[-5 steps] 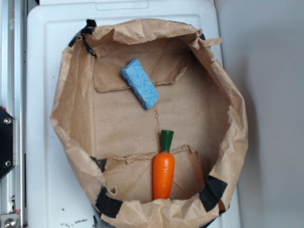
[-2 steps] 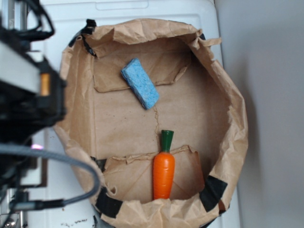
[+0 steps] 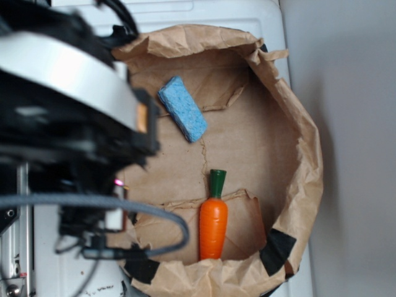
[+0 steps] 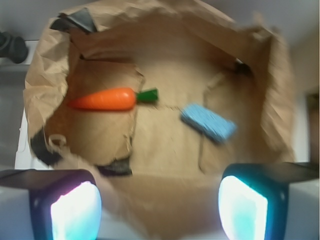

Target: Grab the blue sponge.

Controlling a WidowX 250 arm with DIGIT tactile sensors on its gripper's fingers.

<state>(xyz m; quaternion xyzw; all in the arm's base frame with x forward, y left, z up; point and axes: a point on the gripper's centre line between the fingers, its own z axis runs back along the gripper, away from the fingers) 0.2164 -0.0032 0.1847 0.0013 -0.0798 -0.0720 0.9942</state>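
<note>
Wrist view shows the gripper (image 4: 159,202) spread wide with nothing between its pads, above the paper bag (image 4: 280,100). Inside lie the blue sponge (image 4: 208,122) and, apart from it, a toy carrot (image 4: 107,99).

a toy carrot (image 3: 213,221) lies inside a crumpled brown paper bag (image 3: 297,124) whose rim is rolled down into a wide, shallow bowl. the carrot has an orange body and a dark green stem (image 3: 217,183); in the exterior view the stem points up the frame, and the body rests on a folded flap of the bag's floor (image 3: 247,216). black handle strips (image 3: 276,247) show at the bag's lower rim. the bag sits on a white plastic surface (image 3: 68,272). a grey wall (image 3: 352,148) fills the right side. in the wrist view the carrot (image 4: 106,99) lies sideways, stem to the right.
</note>
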